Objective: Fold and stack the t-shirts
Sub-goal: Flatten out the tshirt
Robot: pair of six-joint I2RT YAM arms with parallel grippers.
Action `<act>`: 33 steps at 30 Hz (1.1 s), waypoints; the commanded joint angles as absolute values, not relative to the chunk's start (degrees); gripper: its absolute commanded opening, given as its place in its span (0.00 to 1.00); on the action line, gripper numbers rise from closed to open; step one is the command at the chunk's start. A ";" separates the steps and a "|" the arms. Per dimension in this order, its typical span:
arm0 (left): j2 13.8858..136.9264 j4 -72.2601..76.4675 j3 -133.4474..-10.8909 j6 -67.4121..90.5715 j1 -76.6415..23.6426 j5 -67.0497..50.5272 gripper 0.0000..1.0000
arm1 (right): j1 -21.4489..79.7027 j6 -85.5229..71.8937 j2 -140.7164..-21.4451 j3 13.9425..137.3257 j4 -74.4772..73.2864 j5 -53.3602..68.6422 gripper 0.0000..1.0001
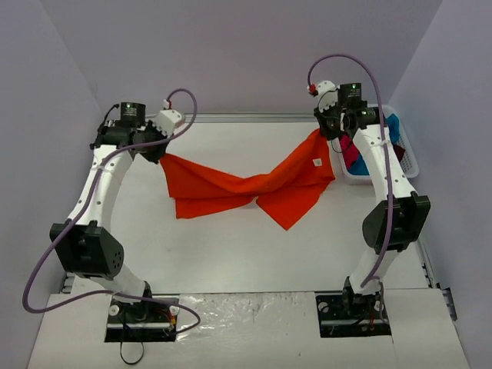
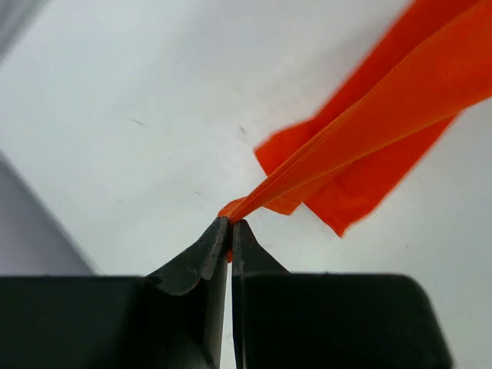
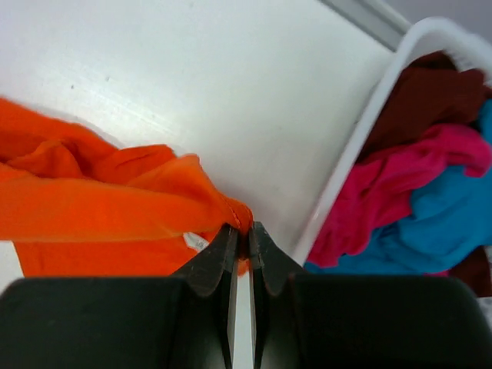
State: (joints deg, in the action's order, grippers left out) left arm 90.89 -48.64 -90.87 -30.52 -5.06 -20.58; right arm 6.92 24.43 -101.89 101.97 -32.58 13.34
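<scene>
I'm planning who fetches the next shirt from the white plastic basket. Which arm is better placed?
Right, probably: the right pincer hangs beside the white plastic basket, though like the left pincer it is shut on the bright orange cloth t-shirt.

Robot lab test cell: my arm bases [image 1: 142,317] bolted at the edge of the white counter [image 1: 231,254], plain lilac walls [image 1: 231,46] boxing it in, purple cables [image 1: 342,55] looping loose.

The white left arm [image 1: 100,184] is leaning toward the upper left of the frame and the white right arm [image 1: 384,173] toward the upper right, their black two-finger left gripper [image 2: 231,227] and right gripper [image 3: 240,231] each pinching tight on the bright orange cloth t-shirt [image 1: 231,188].
</scene>
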 commanded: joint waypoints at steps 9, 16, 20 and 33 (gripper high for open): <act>74.46 -46.67 -99.41 -21.35 -1.23 -8.79 0.02 | 5.01 23.64 -90.46 107.77 -36.91 15.82 0.00; 60.83 -46.84 -87.98 -21.71 -0.70 -5.36 0.02 | 4.83 21.72 -70.09 97.48 -37.18 18.02 0.00; 57.75 -49.21 -90.86 -20.92 -0.62 -5.27 0.02 | 4.92 20.30 -65.05 99.31 -39.37 18.72 0.00; 75.74 -43.96 -100.81 -19.34 -0.62 -4.75 0.02 | 4.57 22.59 -82.42 102.74 -35.00 14.50 0.00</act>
State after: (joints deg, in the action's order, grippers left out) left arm 69.49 -47.92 -99.88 -20.27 -1.04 -6.98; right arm 5.21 21.50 -74.54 103.26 -39.22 17.15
